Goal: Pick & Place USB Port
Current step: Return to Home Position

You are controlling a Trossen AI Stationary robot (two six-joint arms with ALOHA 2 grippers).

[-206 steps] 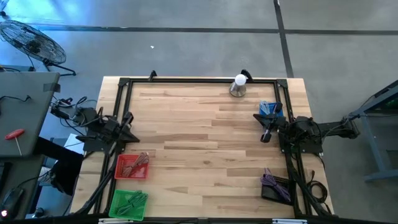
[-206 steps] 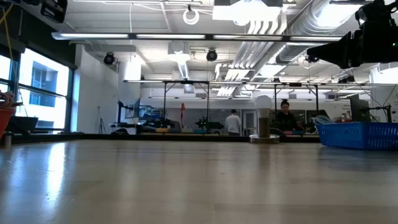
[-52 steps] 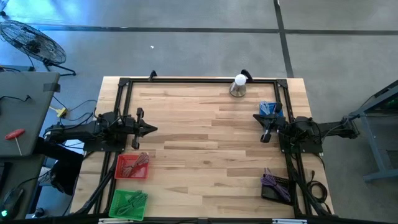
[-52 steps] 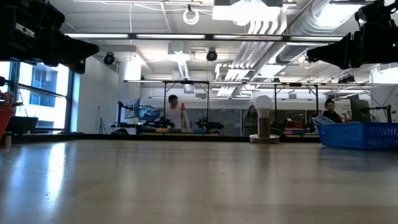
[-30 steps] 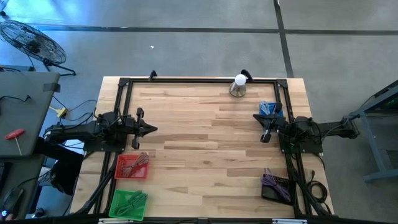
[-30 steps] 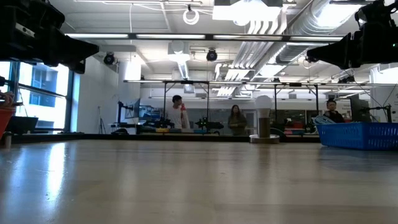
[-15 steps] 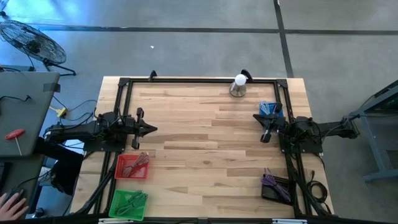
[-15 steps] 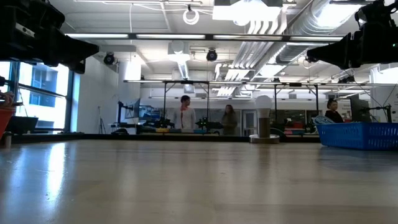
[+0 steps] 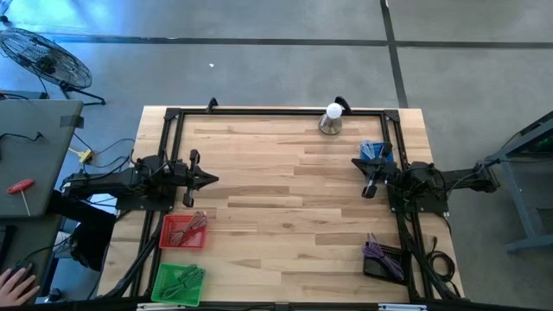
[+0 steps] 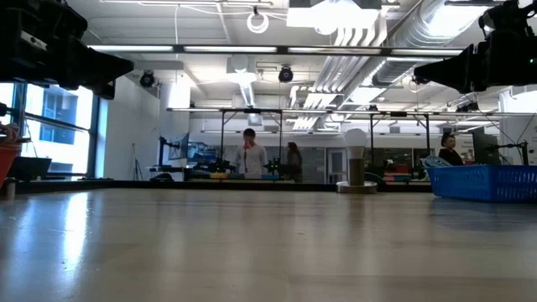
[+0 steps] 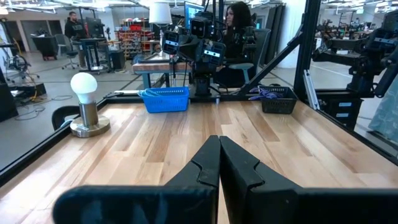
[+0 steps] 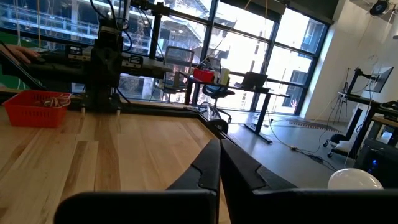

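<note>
Which item is the USB port I cannot single out. Small bins hold cable-like pieces: a red bin (image 9: 183,231) and a green bin (image 9: 179,282) at the near left, a blue bin (image 9: 376,151) at the right edge, and a dark bin with purple pieces (image 9: 383,257) at the near right. My left gripper (image 9: 212,180) hovers level at the table's left edge, shut and empty (image 11: 219,155). My right gripper (image 9: 366,180) hovers at the right edge beside the blue bin, also shut and empty (image 12: 219,155).
A white bulb on a metal stand (image 9: 332,119) stands near the far edge. A black frame (image 9: 276,112) runs around the tabletop. The bare wood in the middle (image 9: 285,199) lies between the two arms. A person's hand (image 9: 13,281) shows off the table's near left.
My left arm has moved lower and sideways; my right arm has kept still. In the room behind the table people have walked along, and a person's hand has come into view off the table's near left corner.
</note>
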